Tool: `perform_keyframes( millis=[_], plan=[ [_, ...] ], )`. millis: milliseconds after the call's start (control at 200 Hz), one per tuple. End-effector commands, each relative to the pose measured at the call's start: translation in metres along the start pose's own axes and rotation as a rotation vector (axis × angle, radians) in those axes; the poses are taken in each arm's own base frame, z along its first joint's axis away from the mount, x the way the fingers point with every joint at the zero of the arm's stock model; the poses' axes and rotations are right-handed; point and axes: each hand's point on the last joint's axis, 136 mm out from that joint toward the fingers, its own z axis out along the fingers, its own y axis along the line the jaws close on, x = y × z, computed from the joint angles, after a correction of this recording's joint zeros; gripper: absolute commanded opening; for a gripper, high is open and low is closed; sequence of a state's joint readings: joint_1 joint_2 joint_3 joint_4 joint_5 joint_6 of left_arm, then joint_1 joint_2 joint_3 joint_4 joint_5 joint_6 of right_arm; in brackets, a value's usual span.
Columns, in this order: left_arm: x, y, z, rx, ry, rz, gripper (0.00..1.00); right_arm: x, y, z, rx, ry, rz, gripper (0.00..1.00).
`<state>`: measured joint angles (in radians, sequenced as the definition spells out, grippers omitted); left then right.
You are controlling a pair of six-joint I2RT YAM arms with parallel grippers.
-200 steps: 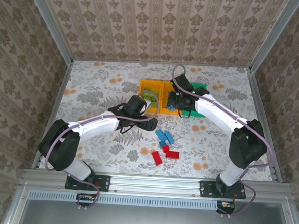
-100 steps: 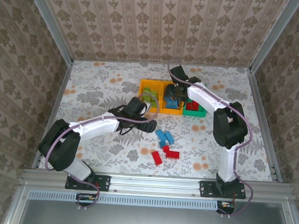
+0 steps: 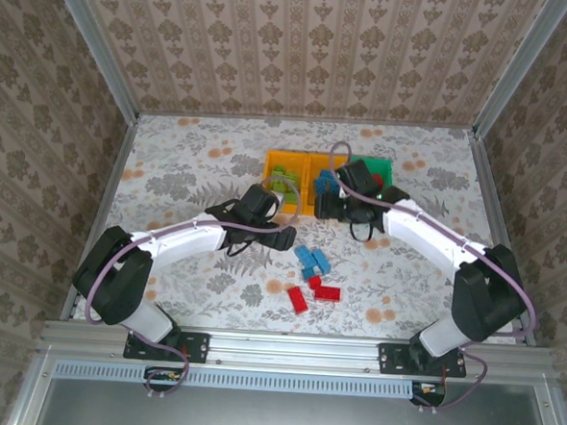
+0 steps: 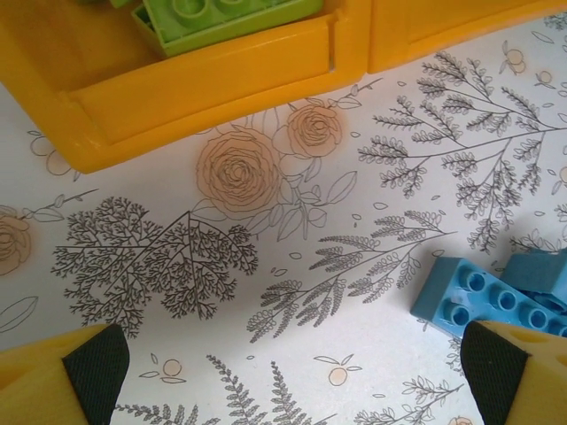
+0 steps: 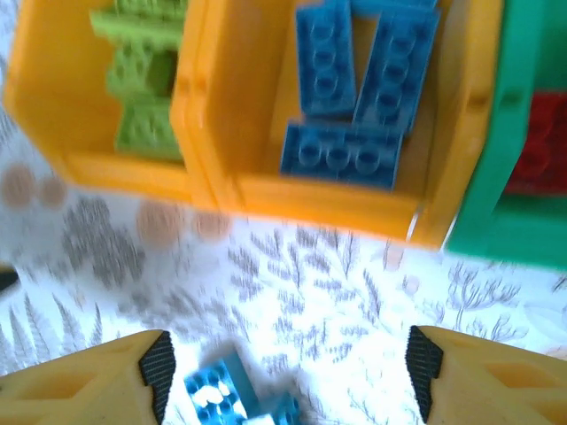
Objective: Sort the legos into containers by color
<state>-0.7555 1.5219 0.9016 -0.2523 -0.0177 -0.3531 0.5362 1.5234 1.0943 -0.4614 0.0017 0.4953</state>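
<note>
The sorting looks well advanced but unfinished. The three containers stand side by side toward the far edge of the table [image 3: 190,168], roughly midway between its left and right edges. The left orange-yellow container [image 5: 124,166] holds lime-green legos [image 5: 137,80]. The middle orange-yellow container [image 5: 310,199] holds blue legos [image 5: 341,155], at least three lying flat. The green container [image 5: 496,230] at the right shows red legos [image 5: 536,146], blurred, so their count cannot be told. No colour appears mixed into a wrong container as far as can be seen. Left to do is a small cluster out on the table, nearer the near edge and about its middle: a few loose blue legos [image 3: 310,261], with a few loose red legos [image 3: 298,299] just beside them on the near side; no green ones lie loose. The left gripper [image 4: 292,367] hangs over bare table in front of the left container, its fingers spread wide and empty, a blue brick just beside one tip. The right gripper [image 5: 283,376] hovers in front of the middle container, fingers released, grasping nothing.
</note>
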Motion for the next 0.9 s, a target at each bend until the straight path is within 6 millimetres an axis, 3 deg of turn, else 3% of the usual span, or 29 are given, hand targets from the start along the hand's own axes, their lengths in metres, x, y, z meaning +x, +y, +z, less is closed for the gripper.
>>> perform_keyframes(
  millis=[0, 175, 280, 515, 895],
  plan=[
    [-0.006, 0.012, -0.01, -0.028, -0.044, -0.074, 1.0, 0.037, 0.009, 0.005, -0.054, 0.046, -0.088, 0.68],
    [-0.002, 0.026, -0.013, -0.035, -0.056, -0.146, 1.0, 0.079, 0.017, 0.02, -0.06, 0.132, -0.173, 0.63],
    [0.0, 0.034, -0.017, -0.039, -0.066, -0.172, 1.0, 0.094, 0.018, 0.032, -0.031, 0.169, -0.209, 0.62],
    [0.003, 0.042, -0.024, -0.053, -0.076, -0.191, 1.0, 0.11, 0.009, 0.05, 0.033, 0.227, -0.236, 0.52],
    [0.005, 0.042, -0.022, -0.038, -0.074, -0.206, 1.0, 0.118, -0.006, 0.048, 0.084, 0.231, -0.228, 0.28]
  ],
)
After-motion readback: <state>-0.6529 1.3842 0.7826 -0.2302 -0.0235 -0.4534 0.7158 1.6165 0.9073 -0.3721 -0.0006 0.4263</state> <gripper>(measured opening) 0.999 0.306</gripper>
